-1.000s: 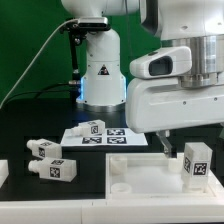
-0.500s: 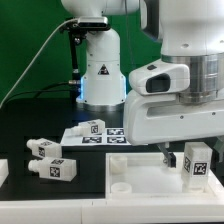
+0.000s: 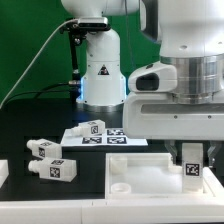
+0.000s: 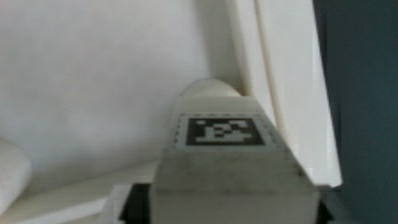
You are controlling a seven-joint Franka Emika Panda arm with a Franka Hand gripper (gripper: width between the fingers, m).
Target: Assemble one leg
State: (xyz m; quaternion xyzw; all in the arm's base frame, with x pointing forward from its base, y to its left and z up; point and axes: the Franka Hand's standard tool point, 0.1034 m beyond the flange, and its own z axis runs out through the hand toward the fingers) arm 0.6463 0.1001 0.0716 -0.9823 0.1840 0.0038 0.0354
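Wrist view: leg (image 4: 222,150) upright between fingers (image 4: 132,202); contact unclear.

Your backdrop is a plain green wall (image 3: 30,40) at ten o'clock; below it the black worktop (image 3: 25,122) spreads out, brightly and evenly lit.

Black table (image 3: 30,125) | marker board (image 3: 120,139) lying flat, mid-table | white tray-like piece (image 3: 140,175) at near edge | rear loose leg (image 3: 44,149), front loose leg (image 3: 56,169), both on their sides, exterior view's left | robot base (image 3: 100,80) behind
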